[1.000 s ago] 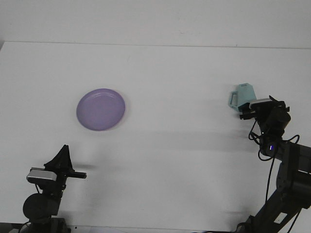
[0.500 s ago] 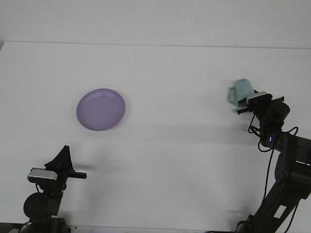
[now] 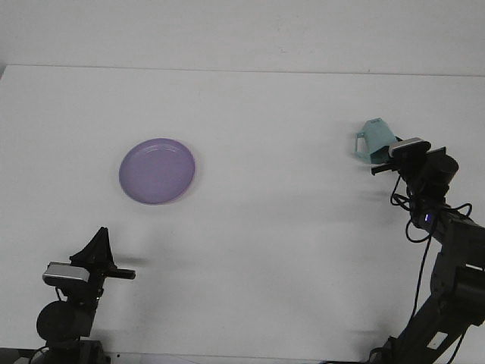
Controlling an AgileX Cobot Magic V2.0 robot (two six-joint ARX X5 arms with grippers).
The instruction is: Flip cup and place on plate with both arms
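- Teal cup point(image 3: 374, 141) sits at three o'clock on the table point(image 3: 288, 250), tilted, handle toward nine o'clock, at the tip of the right end effector point(image 3: 385, 156).
- Its fingers are hidden behind the wrist camera, so how wide they stand cannot be told; the cup seems held.
- Purple plate point(image 3: 158, 170) lies well apart at nine o'clock.
- Left end effector point(image 3: 102, 258) waits at seven o'clock, fingers unreadable.
- Doing it well: finish the roll slowly, keep a firm hold, then carry toward centre for the other arm.
- Against a second ago, the cup has risen slightly and tipped further.
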